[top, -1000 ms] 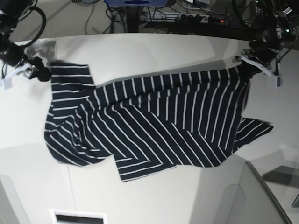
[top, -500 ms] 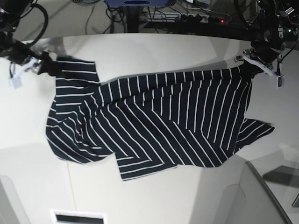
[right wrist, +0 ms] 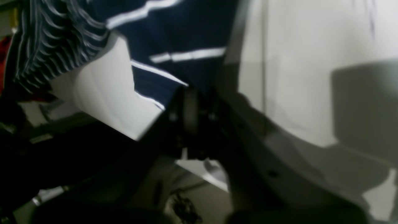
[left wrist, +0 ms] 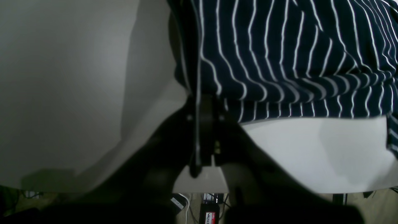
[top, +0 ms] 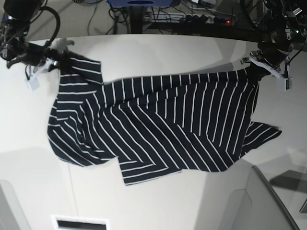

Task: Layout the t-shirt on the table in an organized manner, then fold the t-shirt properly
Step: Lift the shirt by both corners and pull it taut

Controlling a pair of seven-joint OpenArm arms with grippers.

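Pinching the t-shirt, both grippers; no legible writing.

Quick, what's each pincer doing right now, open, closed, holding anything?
Left pincer: closed on the t-shirt at its edge.
Right pincer: closed on the t-shirt's opposite corner.
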